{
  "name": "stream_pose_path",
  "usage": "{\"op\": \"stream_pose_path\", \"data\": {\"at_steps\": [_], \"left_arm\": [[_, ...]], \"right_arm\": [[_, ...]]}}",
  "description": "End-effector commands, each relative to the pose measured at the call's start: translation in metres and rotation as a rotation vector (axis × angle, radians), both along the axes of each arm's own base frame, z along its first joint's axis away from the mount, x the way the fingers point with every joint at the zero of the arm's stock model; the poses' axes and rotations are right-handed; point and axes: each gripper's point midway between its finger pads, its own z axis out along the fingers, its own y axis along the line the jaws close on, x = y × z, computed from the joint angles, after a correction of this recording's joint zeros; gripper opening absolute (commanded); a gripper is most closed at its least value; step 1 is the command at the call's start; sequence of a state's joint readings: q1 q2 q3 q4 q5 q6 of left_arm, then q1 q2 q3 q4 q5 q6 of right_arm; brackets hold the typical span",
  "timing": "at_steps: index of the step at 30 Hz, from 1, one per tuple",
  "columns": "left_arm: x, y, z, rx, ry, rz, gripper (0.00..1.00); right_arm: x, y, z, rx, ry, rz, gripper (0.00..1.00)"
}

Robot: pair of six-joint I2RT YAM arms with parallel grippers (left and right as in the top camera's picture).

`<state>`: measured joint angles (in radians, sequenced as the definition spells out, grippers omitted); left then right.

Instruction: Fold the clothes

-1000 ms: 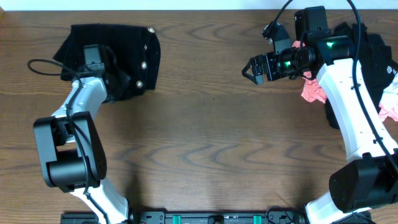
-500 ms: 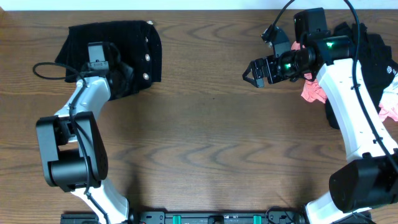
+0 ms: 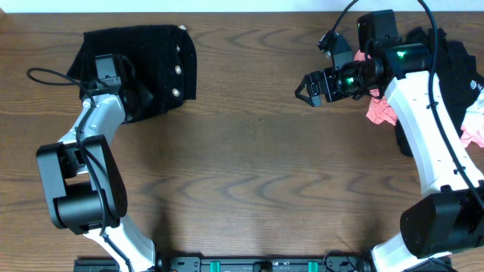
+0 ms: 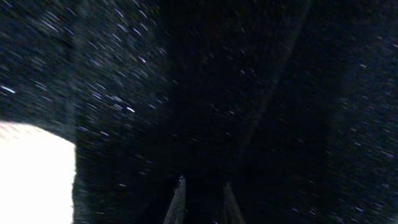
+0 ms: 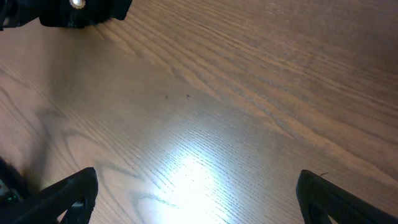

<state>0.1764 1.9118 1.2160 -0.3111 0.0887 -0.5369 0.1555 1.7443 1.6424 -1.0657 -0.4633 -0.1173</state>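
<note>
The black fuzzy garment (image 3: pixel 155 53) lies folded at the table's far left, with small pearly buttons (image 3: pixel 175 69) along its right edge. My left gripper (image 3: pixel 141 97) rests on its lower part, fingers nearly together in the fabric. The left wrist view is filled with dark glittery knit (image 4: pixel 124 93) around the close-set fingertips (image 4: pixel 204 186). My right gripper (image 3: pixel 306 89) is open and empty, hovering over bare wood right of centre. In the right wrist view its fingers (image 5: pixel 199 199) are wide apart, and the garment's edge (image 5: pixel 81 12) shows at the top left.
A pile of other clothes, pink (image 3: pixel 382 112) and black (image 3: pixel 454 60), lies at the table's right edge behind the right arm. Bare brown wood (image 3: pixel 257 166) spans the middle and front of the table.
The left arm's wrist has swung left over the garment, and the garment's lower edge has shifted slightly. The right arm has barely moved.
</note>
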Motion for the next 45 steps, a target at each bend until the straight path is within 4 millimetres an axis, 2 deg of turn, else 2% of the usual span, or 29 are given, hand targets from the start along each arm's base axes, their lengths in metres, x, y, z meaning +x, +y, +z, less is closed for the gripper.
{"op": "stream_pose_path", "data": {"at_steps": [1,7,16,19,25,34,38,39,41,45], "left_arm": [[-0.012,0.021,-0.012,0.130,0.063,-0.017,0.23],[-0.013,0.025,-0.027,0.181,0.099,-0.088,0.23],[-0.023,0.023,-0.077,0.195,0.203,-0.186,0.23],[-0.023,0.024,-0.080,0.217,0.213,-0.242,0.23],[-0.031,0.048,-0.078,0.299,0.257,-0.202,0.23],[-0.036,0.050,-0.079,0.292,0.275,-0.198,0.23],[-0.043,0.049,-0.068,0.287,0.290,-0.199,0.24],[-0.043,0.049,-0.061,0.290,0.283,-0.198,0.26],[-0.039,0.050,-0.042,0.301,0.247,-0.192,0.31],[-0.033,0.051,0.013,0.333,0.144,-0.173,0.53]], "right_arm": [[-0.004,0.010,-0.004,0.008,0.009,0.039,0.99],[-0.005,0.013,-0.004,0.008,0.009,0.047,0.99],[-0.006,0.013,-0.004,0.008,0.010,0.047,0.99],[-0.006,0.013,-0.004,0.008,0.010,0.047,0.99],[-0.005,0.013,-0.003,0.008,0.008,0.047,0.99],[-0.003,0.014,-0.003,0.010,-0.001,0.047,0.99],[-0.004,0.014,-0.003,0.007,-0.005,0.054,0.99],[-0.003,0.014,-0.002,0.008,-0.009,0.054,0.99],[0.000,0.014,-0.001,0.010,-0.021,0.055,0.99],[0.005,0.013,0.013,0.015,-0.053,0.049,0.99]]}}
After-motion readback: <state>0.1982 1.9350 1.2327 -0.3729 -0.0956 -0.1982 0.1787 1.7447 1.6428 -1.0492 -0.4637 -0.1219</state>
